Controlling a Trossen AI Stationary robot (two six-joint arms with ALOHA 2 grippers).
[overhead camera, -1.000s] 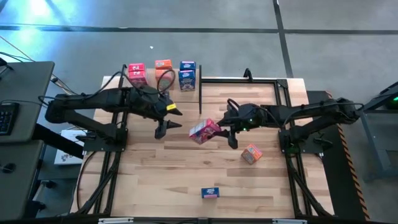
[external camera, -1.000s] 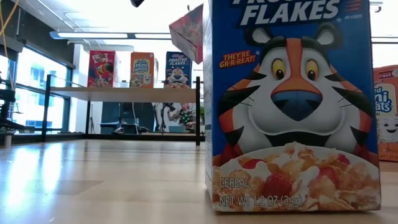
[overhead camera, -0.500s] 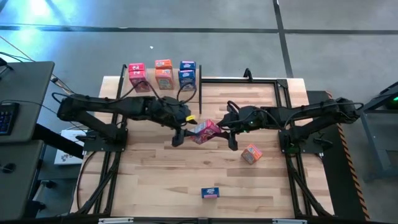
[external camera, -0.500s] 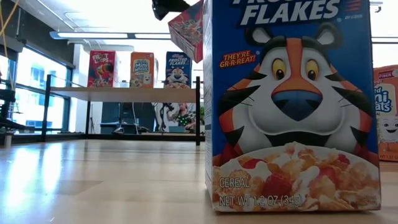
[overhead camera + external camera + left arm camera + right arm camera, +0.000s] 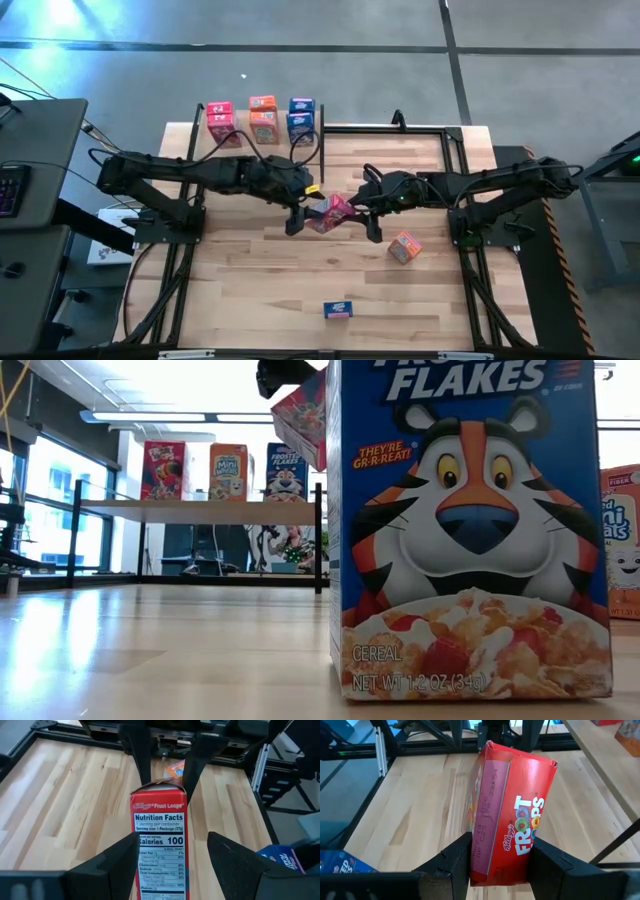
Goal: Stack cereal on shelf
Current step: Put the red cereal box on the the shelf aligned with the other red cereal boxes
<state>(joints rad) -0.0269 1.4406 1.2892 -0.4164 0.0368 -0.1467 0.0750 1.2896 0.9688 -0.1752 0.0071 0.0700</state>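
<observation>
Item: Froot Loops box (image 5: 329, 211), pink-red, small printed carton, one of the cereal set.

Location: in the air over the middle of the tabletop (image 5: 250, 290), tilted, between my two arms. Not yet on the shelf (image 5: 200, 507).

Hold: my right fingers (image 5: 455, 860) are clenched on one end of the box, pressing its two broad faces. My left gripper (image 5: 172, 855) stands released, one finger on each side of the opposite end, not visibly touching the card.

Handling, by my judgement: light, thin card, hollow. Stiff along its edges and corners, soft in the middle of each face, so a hard pinch would dent it. The print looks glossy and may slide if gripped loosely. The top flap shows a slight lift, so I would keep off it.

Where to take it: across the narrow sides, near an end, with my left fingers square to the box.

Others of the set: three boxes upright on the shelf (image 5: 260, 118); an orange box (image 5: 404, 246) and a blue box (image 5: 339, 309) on the tabletop.
</observation>
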